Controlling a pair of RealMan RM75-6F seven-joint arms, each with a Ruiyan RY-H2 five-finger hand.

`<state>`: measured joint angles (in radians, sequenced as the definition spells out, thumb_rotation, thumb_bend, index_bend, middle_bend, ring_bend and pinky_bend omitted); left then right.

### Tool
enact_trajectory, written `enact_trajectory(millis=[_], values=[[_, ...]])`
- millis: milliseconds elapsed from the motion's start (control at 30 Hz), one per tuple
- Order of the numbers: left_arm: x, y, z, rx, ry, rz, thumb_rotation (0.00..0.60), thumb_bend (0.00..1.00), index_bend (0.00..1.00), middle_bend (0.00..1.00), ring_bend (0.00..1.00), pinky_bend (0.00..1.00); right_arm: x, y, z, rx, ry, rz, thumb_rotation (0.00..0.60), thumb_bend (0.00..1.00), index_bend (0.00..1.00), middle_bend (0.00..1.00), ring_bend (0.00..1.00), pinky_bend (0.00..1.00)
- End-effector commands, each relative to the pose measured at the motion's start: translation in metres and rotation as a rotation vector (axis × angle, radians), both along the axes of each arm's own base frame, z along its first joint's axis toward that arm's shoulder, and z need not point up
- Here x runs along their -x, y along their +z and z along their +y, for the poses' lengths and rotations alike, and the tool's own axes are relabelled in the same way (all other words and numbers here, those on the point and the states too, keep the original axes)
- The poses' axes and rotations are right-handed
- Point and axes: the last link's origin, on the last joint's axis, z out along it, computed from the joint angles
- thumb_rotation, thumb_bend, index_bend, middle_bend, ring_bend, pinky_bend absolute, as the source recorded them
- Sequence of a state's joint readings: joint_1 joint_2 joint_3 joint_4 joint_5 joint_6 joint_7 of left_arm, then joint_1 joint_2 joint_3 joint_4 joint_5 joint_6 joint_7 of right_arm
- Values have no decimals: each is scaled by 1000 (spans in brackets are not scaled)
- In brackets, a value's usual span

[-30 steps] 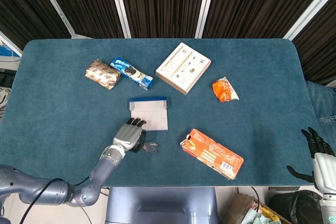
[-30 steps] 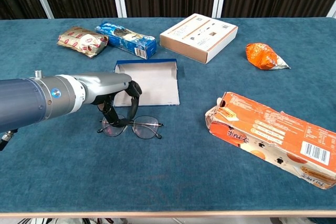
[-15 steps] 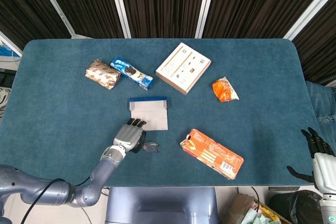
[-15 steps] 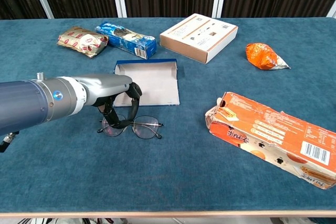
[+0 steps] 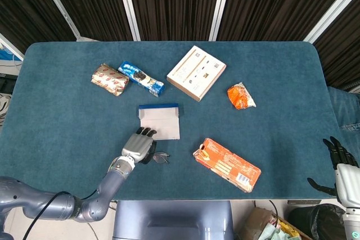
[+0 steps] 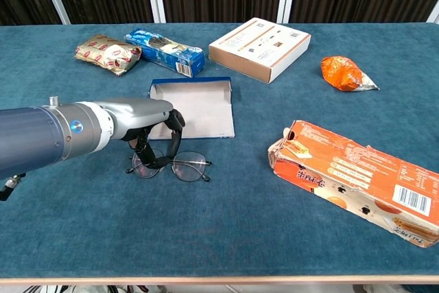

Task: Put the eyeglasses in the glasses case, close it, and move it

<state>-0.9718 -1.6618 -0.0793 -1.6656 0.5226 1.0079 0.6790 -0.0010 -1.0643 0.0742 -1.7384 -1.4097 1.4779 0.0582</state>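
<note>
Blue table [image 6: 82, 224]; left hand [image 6: 156, 135] curled over eyeglasses [image 6: 180, 167]; case [image 6: 195, 106] open.

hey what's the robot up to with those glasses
The left robot hand is curled over the left side of the thin wire-framed eyeglasses, which lie on the blue felt table just in front of the open grey, blue-edged glasses case. Whether it grips them is unclear. The glasses are not yet in the case. The right robot hand hangs open off the table's edge.
</note>
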Motion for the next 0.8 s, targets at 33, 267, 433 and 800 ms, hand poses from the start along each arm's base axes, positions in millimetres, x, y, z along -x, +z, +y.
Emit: enact_trajectory(millis=[33,267,433,800], values=[[0,0,0,-1,0,1,600,426,551,124,0,28,0,0,0,-1,0,0,600,222,90,35,119,161],[1,2,1,-15,-1,11,600,450,561,129,0,27,0,0,0,-2,-2,-7,600,222,90,35,121,161],[-1,3,0,-18,4,12,600,450,562,129,0,19,0,0,0,-2,-3,-8,600,222,90,36,120,161],[-15,17,0,-84,5,28,600,450,574,131,0,17,0,0,0,-4,-6,-17,600,223,90,36,120,161]])
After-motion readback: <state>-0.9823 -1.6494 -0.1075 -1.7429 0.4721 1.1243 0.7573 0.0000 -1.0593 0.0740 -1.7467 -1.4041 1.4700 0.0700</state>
